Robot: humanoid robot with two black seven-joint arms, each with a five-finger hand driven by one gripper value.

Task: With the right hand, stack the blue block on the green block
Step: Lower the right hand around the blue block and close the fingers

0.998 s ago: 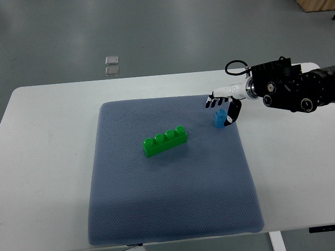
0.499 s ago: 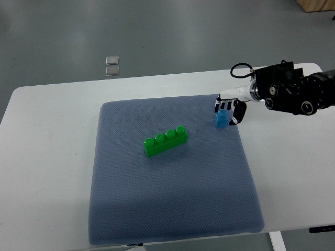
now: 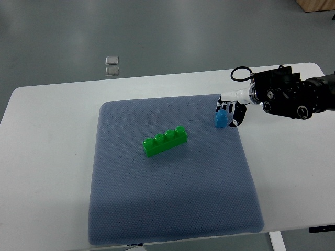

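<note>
A white table [image 3: 47, 157] carries a blue-grey mat [image 3: 167, 204], and the green block [image 3: 166, 140] sits a little above the middle of that mat. It is a long brick with four studs on top, its long axis running from lower left up to upper right. Nothing lies on the mat between it and the blue block [image 3: 221, 118], which stands well apart, up and to the right of the green block, near the mat's right edge. The blue block is small, with no clear long axis. The right hand [image 3: 230, 110] reaches in just beside it, fingers curled around it, though whether they truly grip it I cannot tell. Beyond the table, up and left of the green block, two small pale squares [image 3: 112, 65] lie on the grey floor.
</note>
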